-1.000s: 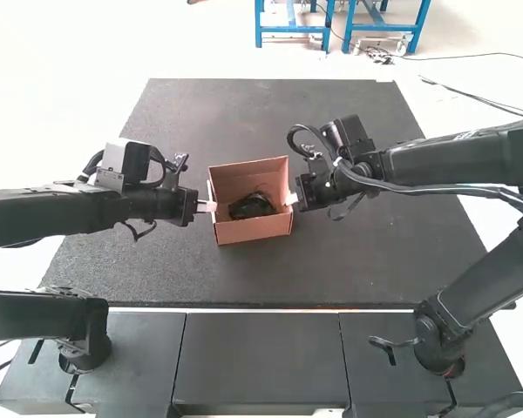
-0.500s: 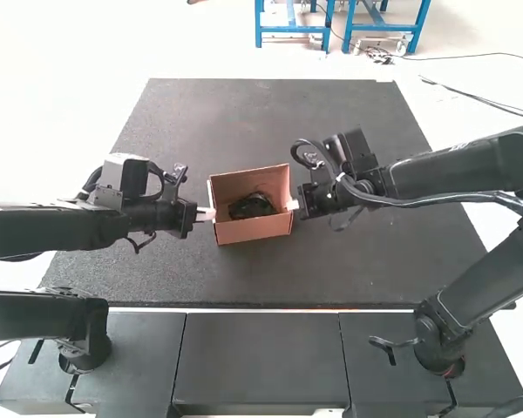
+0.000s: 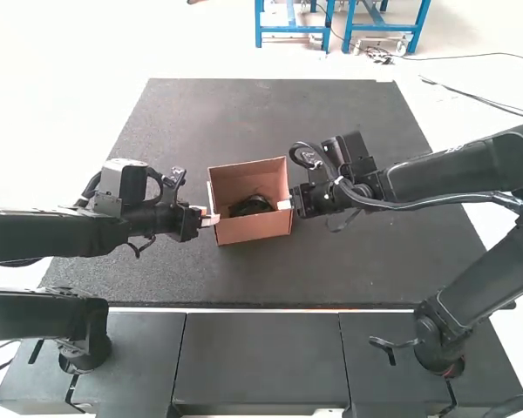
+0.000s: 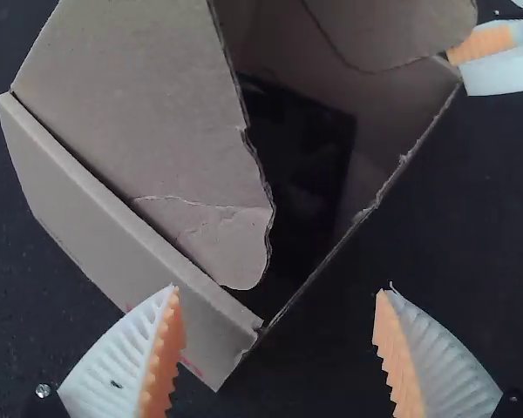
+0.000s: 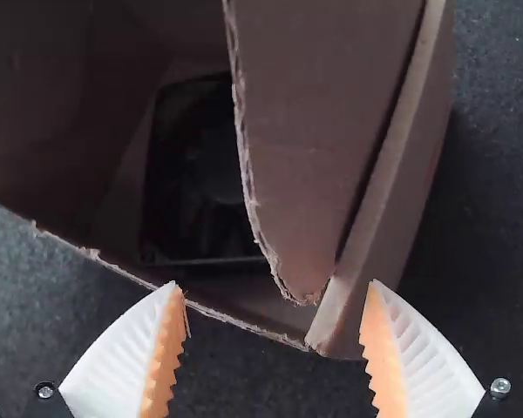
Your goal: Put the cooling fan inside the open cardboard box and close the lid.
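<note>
Black arms (image 3: 453, 170), looped cables (image 3: 303, 158); white ribbed fingers (image 4: 122, 370), orange pads (image 4: 390, 348).

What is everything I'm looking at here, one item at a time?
Mat: one, black, on the white surface.
Cardboard box: one, brown, mid-mat, open, flaps up.
Cooling fan: one, black, inside the box.
Left arm: one, black, left of the box.
Right arm: one, black, right of the box.
Left fingers: two, white with orange pads, open astride a box corner.
Right fingers: two, same colours, open astride the box's right edge.
</note>
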`<state>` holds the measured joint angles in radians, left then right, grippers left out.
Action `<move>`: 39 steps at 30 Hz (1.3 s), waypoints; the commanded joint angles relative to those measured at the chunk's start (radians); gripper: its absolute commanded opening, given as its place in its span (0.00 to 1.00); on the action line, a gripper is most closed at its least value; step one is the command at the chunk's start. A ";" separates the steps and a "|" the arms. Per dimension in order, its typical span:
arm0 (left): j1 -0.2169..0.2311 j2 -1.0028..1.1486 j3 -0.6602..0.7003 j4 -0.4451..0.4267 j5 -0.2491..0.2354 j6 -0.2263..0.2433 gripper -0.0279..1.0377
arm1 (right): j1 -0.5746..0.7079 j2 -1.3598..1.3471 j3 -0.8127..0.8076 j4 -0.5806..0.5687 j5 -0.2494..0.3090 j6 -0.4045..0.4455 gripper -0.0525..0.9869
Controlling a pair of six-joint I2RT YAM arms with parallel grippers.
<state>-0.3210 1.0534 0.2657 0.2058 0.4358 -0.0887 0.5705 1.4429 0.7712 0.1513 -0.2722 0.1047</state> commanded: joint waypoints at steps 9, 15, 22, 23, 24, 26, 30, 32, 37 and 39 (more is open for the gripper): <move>0.014 -0.079 0.113 -0.068 0.012 0.007 0.72 | -0.006 -0.067 0.002 -0.038 0.090 0.000 0.93; 0.080 -0.139 0.248 -0.154 0.067 -0.049 0.76 | -0.006 -0.122 0.008 -0.065 0.091 -0.011 0.93; 0.131 -0.079 0.486 -0.169 0.113 -0.143 0.76 | -0.006 -0.205 0.027 -0.219 0.007 -0.065 0.92; 0.125 -0.046 0.504 -0.157 0.113 -0.144 0.76 | -0.008 -0.225 0.034 -0.243 -0.018 -0.065 0.92; 0.120 -0.009 0.514 -0.132 0.113 -0.146 0.76 | -0.008 -0.245 0.042 -0.268 -0.035 -0.066 0.92; 0.102 0.065 0.527 -0.072 0.110 -0.149 0.76 | -0.008 -0.285 0.066 -0.314 -0.061 -0.073 0.92; 0.062 0.211 0.546 0.030 0.096 -0.155 0.76 | -0.001 -0.351 0.117 -0.401 -0.096 -0.073 0.92; 0.039 0.275 0.546 0.070 0.095 -0.154 0.76 | 0.000 -0.375 0.142 -0.444 -0.099 -0.071 0.92; 0.002 0.361 0.544 0.107 0.095 -0.151 0.76 | -0.008 -0.395 0.189 -0.519 -0.122 -0.071 0.92; -0.004 0.364 0.540 0.101 0.095 -0.148 0.76 | -0.008 -0.397 0.195 -0.526 -0.122 -0.073 0.92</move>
<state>-0.3149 1.4349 0.7952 0.2935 0.5243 -0.2333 0.5682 1.0573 0.9379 -0.3664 -0.3645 0.0422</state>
